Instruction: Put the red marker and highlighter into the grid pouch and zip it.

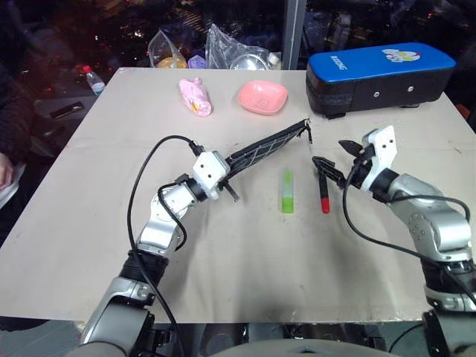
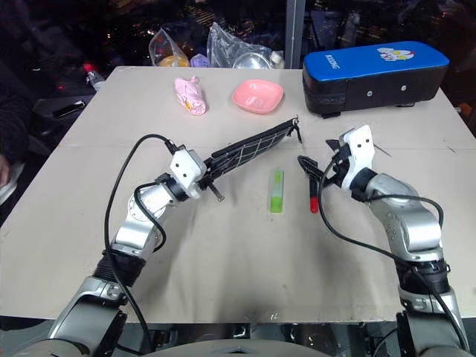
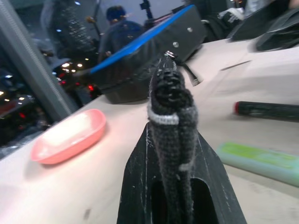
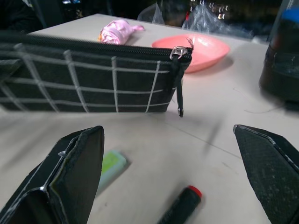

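— Both arms reach out nearest me over the worktop (image 1: 89, 223). What has each got?

— My left gripper (image 1: 227, 181) is clamped shut on one end of the pouch (image 1: 269, 147), holding it up on edge off the worktop, slanting away toward the blue case (image 1: 379, 74). Its zipper pull (image 4: 179, 93) hangs at the far end.

— And your right gripper?

— My right gripper (image 1: 332, 158) stands wide open with nothing in it, hovering just beside the pouch's far end and above the marker.

— Where are the pens?

— Highlighter (image 1: 287, 191) and marker (image 1: 323, 195) lie flat on the worktop, side by side but apart, between my two grippers; the highlighter is nearer the pouch, the marker nearer my right gripper. Neither is in the pouch.

— Anything beyond?

— Past the pouch sit a pink dish (image 1: 262, 97) and a pink bundle (image 1: 195, 97); plastic bags (image 1: 216, 48) lie at the far edge.
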